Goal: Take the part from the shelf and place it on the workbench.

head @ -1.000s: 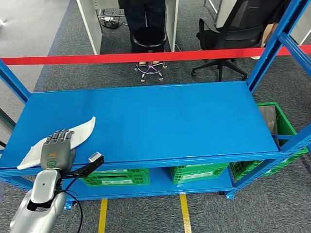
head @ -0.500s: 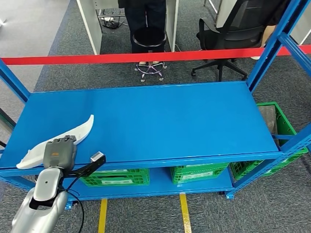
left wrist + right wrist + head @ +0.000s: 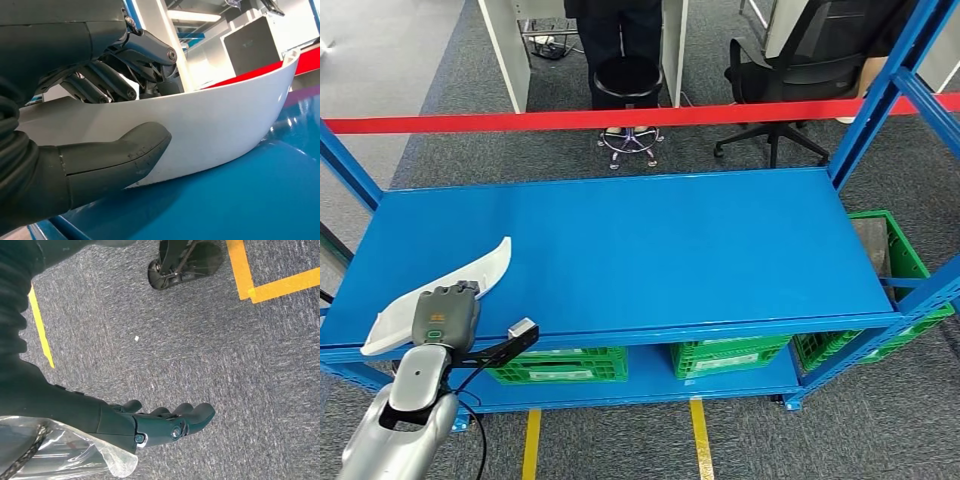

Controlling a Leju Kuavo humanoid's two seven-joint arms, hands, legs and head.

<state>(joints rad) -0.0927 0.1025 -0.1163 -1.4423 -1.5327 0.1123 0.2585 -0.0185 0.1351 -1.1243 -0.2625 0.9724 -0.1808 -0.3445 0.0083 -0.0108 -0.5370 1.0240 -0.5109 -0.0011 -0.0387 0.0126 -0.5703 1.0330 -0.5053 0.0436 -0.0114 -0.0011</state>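
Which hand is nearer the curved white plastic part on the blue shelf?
Left. The left hand grips the curved white plastic part at the blue shelf front edge; the right hand hangs open over grey carpet, away from it.

Left hand (image 3: 94, 115) gripping the white curved part (image 3: 211, 130): thumb (image 3: 117, 160) pressed on its near face, dark fingers (image 3: 113, 82) curled over its upper edge. The part's underside sits just above the glossy blue shelf (image 3: 241, 200).
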